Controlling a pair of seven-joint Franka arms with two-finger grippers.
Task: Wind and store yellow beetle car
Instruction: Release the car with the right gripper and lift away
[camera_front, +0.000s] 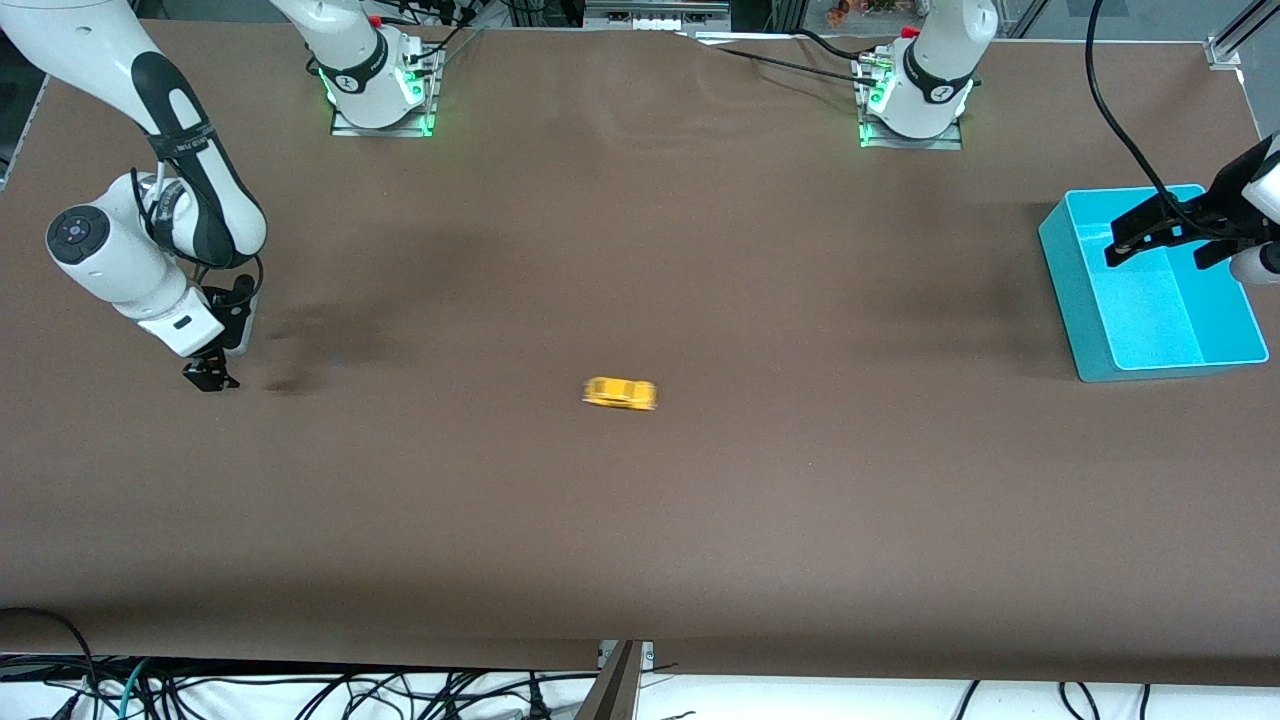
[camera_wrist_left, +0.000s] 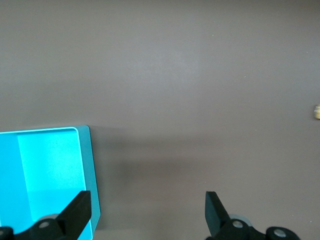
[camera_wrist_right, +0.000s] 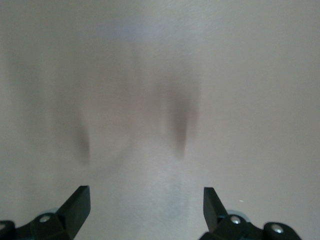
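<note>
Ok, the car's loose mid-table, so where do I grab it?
Judging from the front view, grip the car across its narrow body, coming straight down from above: it sits low on its wheels, long axis running along the table between the arms' ends. It looks blurred, possibly rolling, so wait until it settles.

Light was even, from overhead; soft shadows lay on the brown cloth-covered table (camera_front: 640, 520). The small yellow beetle-shaped toy car (camera_front: 620, 393) was smeared w/ motion blur. Right wrist view was hazy, washed out. The turquoise plastic bin (camera_front: 1090, 330) looked glary inside.
</note>
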